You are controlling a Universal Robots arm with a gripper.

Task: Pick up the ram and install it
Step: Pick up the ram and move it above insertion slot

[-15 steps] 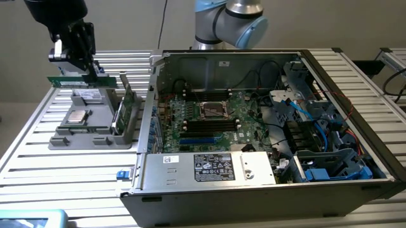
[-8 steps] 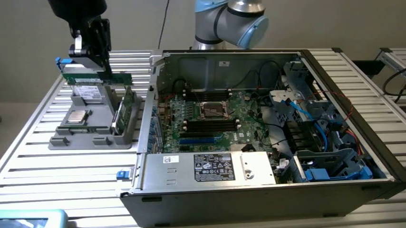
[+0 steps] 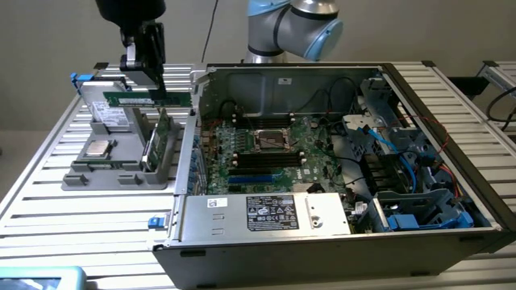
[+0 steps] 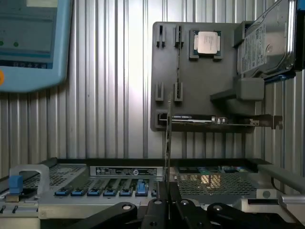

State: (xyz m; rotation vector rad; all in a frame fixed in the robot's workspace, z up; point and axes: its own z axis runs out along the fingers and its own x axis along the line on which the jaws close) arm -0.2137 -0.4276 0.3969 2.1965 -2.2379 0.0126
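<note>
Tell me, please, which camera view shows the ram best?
The exterior view: the ram shows its long green side there, held by the gripper. The wrist view shows the ram edge-on, as a thin line.

Even soft light; pale glare on ribbed table (image 4: pixel 125 81); computer case (image 3: pixel 266 87) interior dimmer

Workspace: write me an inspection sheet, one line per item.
Surface: slatted metal table carrying an open computer case and a grey holder tray.
Job's things: the ram held above the tray; motherboard exposed in the case.
Clutter: processor, expansion card and hard drive in the tray.
Grippers: hand shut on the ram.
Cables: blue and black leads inside the case.
Surroundings: plain wall; light-blue device at the table edge.
</note>
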